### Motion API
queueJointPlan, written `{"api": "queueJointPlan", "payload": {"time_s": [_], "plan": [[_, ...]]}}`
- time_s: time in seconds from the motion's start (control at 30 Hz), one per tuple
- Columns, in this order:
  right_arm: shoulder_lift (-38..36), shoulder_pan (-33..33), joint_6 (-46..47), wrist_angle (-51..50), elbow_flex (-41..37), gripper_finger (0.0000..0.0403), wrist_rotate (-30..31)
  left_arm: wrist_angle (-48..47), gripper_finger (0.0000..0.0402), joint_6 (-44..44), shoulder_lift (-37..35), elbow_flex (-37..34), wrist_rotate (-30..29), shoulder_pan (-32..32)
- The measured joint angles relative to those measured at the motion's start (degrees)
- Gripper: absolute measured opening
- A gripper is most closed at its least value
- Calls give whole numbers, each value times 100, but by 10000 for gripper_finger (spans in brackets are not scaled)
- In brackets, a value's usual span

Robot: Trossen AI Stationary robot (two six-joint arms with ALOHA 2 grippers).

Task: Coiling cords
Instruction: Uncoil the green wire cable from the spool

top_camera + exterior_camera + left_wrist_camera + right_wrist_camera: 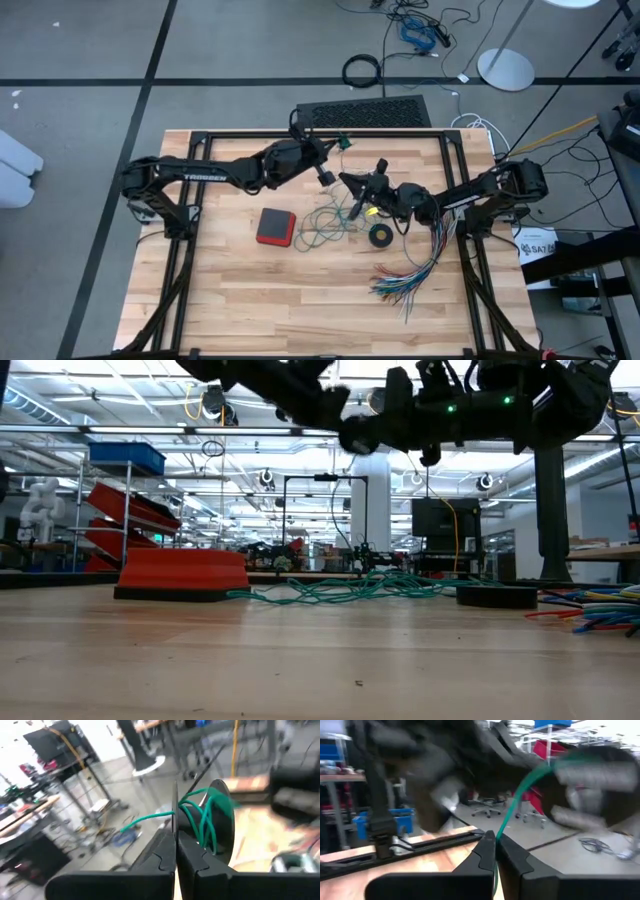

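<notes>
Both arms reach inward, raised, the left gripping a black spool of teal-green cord [200,815], the right pinching the cord.

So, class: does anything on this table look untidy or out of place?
Yes. The teal-green cord lies in a loose tangle mid-table, not coiled, while the right gripper holds a stretch of it up and the left holds up its spool. The multicoloured wires fan out messily toward the table's right edge.

Loose cord [322,222] lies mid-table between the flat block [276,226] on its left and the small ring [380,235] on its right; the wire bundle [415,274] fans out beyond the ring, toward the table [250,310]'s right edge.
</notes>
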Motion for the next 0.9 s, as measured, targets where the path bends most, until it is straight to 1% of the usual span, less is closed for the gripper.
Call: {"api": "queueJointPlan", "payload": {"time_s": [0.07,0.23,0.3,0.43,0.57,0.7,0.83,0.9], "plan": [[0,16,16,-85,86,0,-111,-1,0,94,120,0,-106,6],[0,113,-153,-347,224,0,-55,-138,0,118,263,0,-109,15],[-42,149,-271,-469,222,0,130,-181,0,190,268,0,-118,19],[-306,179,-525,-950,219,0,712,-239,0,367,252,0,-275,15],[-804,166,-541,-1839,217,0,1259,-223,0,399,239,-2,-310,30],[-1354,53,-361,-3230,217,0,1874,-207,0,396,238,-2,-306,49],[-1796,-180,521,-4860,217,0,1829,-108,0,394,237,-2,-299,49],[-1888,-303,939,-5514,215,0,1507,-2,0,384,237,-3,-281,49]]}}
